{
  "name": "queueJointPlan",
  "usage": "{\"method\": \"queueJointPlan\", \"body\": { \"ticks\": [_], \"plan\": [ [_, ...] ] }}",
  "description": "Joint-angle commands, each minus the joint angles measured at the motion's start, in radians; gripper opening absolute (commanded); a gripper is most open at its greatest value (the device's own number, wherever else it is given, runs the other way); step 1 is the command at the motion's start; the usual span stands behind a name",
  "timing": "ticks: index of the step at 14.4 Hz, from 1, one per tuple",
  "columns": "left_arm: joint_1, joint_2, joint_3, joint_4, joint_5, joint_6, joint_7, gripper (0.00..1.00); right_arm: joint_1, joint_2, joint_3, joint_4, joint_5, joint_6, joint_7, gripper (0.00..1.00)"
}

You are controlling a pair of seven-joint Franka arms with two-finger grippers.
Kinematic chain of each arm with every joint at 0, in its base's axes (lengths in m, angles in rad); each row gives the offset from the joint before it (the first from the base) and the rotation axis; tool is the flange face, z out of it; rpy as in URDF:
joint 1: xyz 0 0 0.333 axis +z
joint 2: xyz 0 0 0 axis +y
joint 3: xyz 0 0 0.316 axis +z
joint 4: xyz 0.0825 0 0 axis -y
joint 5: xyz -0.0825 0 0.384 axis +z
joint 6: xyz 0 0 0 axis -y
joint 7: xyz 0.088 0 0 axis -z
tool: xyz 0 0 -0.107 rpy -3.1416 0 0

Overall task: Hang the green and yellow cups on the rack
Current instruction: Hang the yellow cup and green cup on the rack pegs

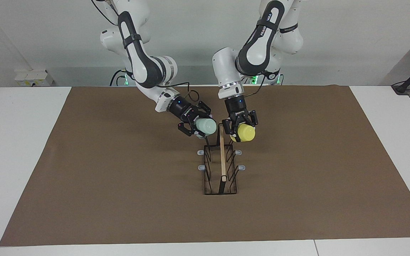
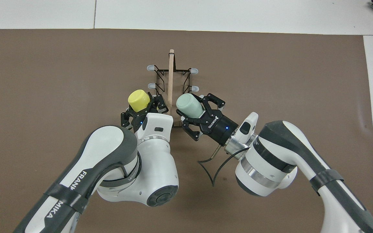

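The rack (image 1: 221, 167) stands mid-surface on the brown mat (image 1: 84, 177). The right gripper (image 1: 198, 127) has its jaws clamped on the green cup (image 1: 205, 126), the left gripper (image 1: 241, 128) on the yellow cup (image 1: 246, 133), each held over the rack's robot-side end, flanking the wooden rod (image 1: 222, 154).

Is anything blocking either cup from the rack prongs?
Nothing visible: the left gripper holds the yellow cup and the right gripper the green cup, both by the rack's robot-side end.
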Motion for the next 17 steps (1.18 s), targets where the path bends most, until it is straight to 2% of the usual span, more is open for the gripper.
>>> {"method": "queueJointPlan", "body": {
  "ticks": [1,2,3,4,5,6,9,12,17],
  "plan": [
    [-0.026,-0.019,0.012,-0.018,0.025,-0.023,-0.026,0.0,-0.003,0.024,0.0,0.022,0.012,0.015,-0.041,0.0],
    [-0.035,-0.02,0.012,-0.018,0.023,-0.025,-0.026,0.0,-0.002,0.033,0.0,0.051,0.012,0.029,-0.039,0.0],
    [-0.037,-0.019,0.012,-0.017,0.022,-0.023,-0.026,0.19,-0.002,0.044,0.002,0.074,0.012,0.04,-0.035,0.0],
    [-0.037,-0.017,0.012,-0.01,0.022,-0.02,-0.023,0.59,0.001,0.047,0.002,0.091,0.012,0.042,-0.03,0.0],
    [-0.035,-0.016,0.012,-0.004,0.022,-0.017,-0.017,0.91,0.018,0.049,0.002,0.102,0.012,0.043,-0.015,0.0],
    [-0.031,-0.013,0.012,0.003,0.02,-0.017,-0.011,1.0,0.02,0.052,0.002,0.117,0.012,0.057,-0.003,0.0],
    [-0.024,-0.011,0.012,0.022,0.011,-0.02,-0.002,1.0,0.023,0.079,0.002,0.176,0.002,0.091,-0.001,0.0],
    [0.005,-0.017,0.012,0.055,-0.017,-0.011,0.05,1.0,0.021,0.089,0.002,0.156,-0.003,0.092,-0.007,0.0],
    [0.106,0.015,0.012,0.186,-0.352,-0.008,0.524,1.0,0.01,0.083,0.0,0.118,-0.002,0.075,-0.016,0.0]
  ]
}}
